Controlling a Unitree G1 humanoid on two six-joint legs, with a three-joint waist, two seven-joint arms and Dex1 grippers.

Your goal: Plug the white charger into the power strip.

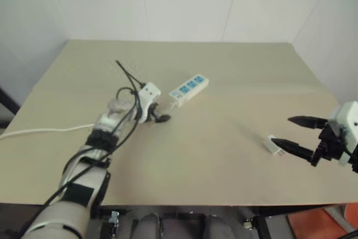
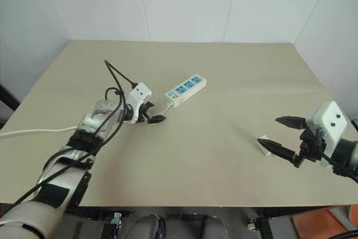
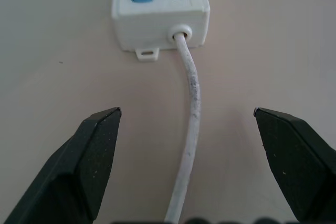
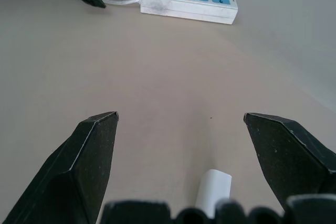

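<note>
The power strip (image 1: 189, 89), a white bar with three blue sockets, lies at an angle near the middle of the table. Its thin white cord (image 3: 191, 108) leaves the switch end (image 3: 160, 9). My left gripper (image 1: 158, 114) is open just behind that end, one finger on each side of the cord and not touching it. The white charger (image 1: 272, 144) lies on the table at the right. My right gripper (image 1: 282, 131) hovers open beside it, its lower finger right by the charger; the charger (image 4: 212, 192) lies low between the two fingers, which are not closed on it.
The tan table (image 1: 235, 65) is backed by white walls at the far edge and the right side. The strip's cord (image 1: 45, 131) trails off over the left edge of the table. The front edge runs below both grippers.
</note>
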